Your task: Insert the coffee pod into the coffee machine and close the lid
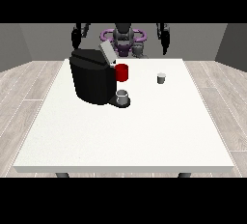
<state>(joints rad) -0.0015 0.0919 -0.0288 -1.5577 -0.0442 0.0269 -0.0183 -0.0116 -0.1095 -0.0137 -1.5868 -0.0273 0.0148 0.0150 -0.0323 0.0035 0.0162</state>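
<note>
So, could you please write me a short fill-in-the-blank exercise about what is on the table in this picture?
1. The lid of the black box-shaped coffee machine stands ____.
2. The small grey coffee pod stands apart from the machine, on the view's ____ side.
3. The cylindrical pod holder on the machine is coloured ____.
4. The grey cup rests on the machine's ____.

Missing words: open; right; red; base

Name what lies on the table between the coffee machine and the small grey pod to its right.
In the front view, only bare white table separates the coffee machine from the pod.
</note>
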